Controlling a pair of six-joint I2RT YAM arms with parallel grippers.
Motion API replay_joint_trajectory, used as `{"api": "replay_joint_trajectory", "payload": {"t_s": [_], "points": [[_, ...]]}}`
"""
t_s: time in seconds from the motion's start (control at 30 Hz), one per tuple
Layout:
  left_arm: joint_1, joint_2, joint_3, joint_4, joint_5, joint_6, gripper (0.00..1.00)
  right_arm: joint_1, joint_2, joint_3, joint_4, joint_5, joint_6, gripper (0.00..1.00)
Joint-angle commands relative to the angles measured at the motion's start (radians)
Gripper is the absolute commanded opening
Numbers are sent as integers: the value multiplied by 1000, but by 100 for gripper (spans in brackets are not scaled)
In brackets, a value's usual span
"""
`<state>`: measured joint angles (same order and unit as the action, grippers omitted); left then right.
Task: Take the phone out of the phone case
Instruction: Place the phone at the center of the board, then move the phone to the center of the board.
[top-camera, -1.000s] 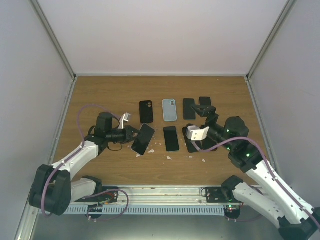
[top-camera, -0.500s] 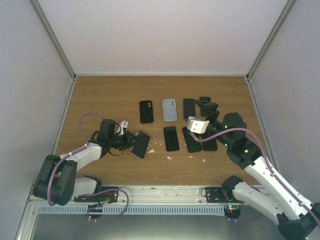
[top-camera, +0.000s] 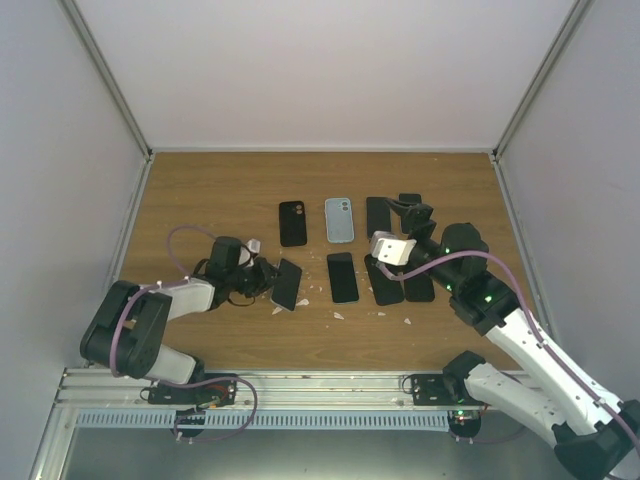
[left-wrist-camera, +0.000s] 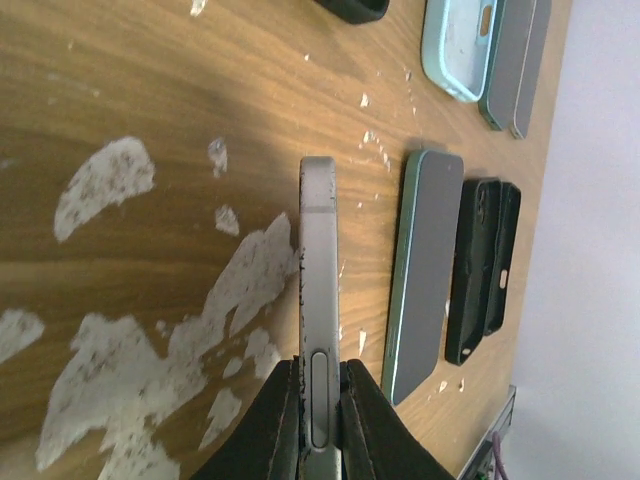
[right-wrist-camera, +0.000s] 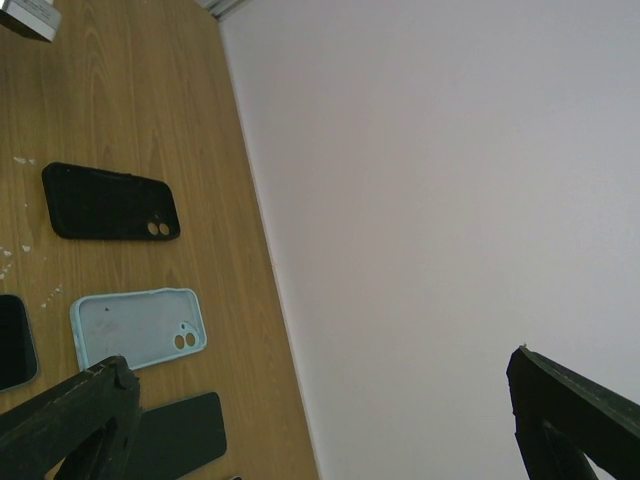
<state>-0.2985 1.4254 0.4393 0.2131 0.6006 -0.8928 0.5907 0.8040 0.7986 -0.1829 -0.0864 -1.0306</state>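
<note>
My left gripper (top-camera: 266, 280) is shut on a grey phone (top-camera: 287, 284) and holds it tilted, low over the wooden table. In the left wrist view the phone (left-wrist-camera: 319, 270) shows edge-on, with its side button between my fingertips (left-wrist-camera: 275, 400); the gripper (left-wrist-camera: 318, 368) clamps its near end. A thin ragged black strip runs along the phone's left face. My right gripper (top-camera: 411, 215) is open and empty, raised above the dark phones at the right. In the right wrist view it (right-wrist-camera: 320, 365) faces the back wall.
A black case (top-camera: 292, 222), a light blue case (top-camera: 339, 219) and a dark phone (top-camera: 377, 216) lie in the back row. A dark phone (top-camera: 342, 277) and black cases (top-camera: 385, 284) lie nearer. White flakes dot the table (top-camera: 200, 190).
My left gripper has moved closer to the table with the phone. My right gripper has barely moved.
</note>
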Motion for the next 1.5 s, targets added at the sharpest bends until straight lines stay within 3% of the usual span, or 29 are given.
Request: {"api": "replay_joint_trajectory", "payload": {"t_s": [0.0, 0.1, 0.17, 0.2, 0.27, 0.3, 0.7, 0.87, 1.1, 1.23, 1.47], "points": [[-13, 43, 57, 100, -60, -13, 0, -3, 3, 20, 3, 0, 14, 100], [-12, 57, 68, 69, -96, -6, 3, -3, 0, 14, 2, -1, 9, 99], [-12, 59, 73, 27, -118, -16, 11, -2, -3, 11, 0, 0, 7, 100], [-14, 56, 72, 11, -126, -17, 18, -4, -6, 9, -2, 0, 4, 99], [-12, 47, 68, -11, -141, -8, 42, -4, -10, 7, -3, 0, -2, 100], [-13, 42, 65, -14, -146, -5, 48, -3, -12, 6, -2, 0, -6, 100], [0, -6, 98, -154, -173, 94, 77, -4, -44, -7, -14, 7, -18, 100], [16, -16, 166, -336, -235, 210, 81, -4, -55, -5, -22, 10, -24, 100], [43, -4, 226, -530, -127, 337, 82, -3, -62, 0, -35, 15, -45, 100], [42, -13, 194, -542, -44, 323, 74, -4, -58, 0, -34, 17, -48, 100], [36, 14, 161, -513, -43, 300, 57, -3, -54, 3, -27, 19, -43, 100]]}}
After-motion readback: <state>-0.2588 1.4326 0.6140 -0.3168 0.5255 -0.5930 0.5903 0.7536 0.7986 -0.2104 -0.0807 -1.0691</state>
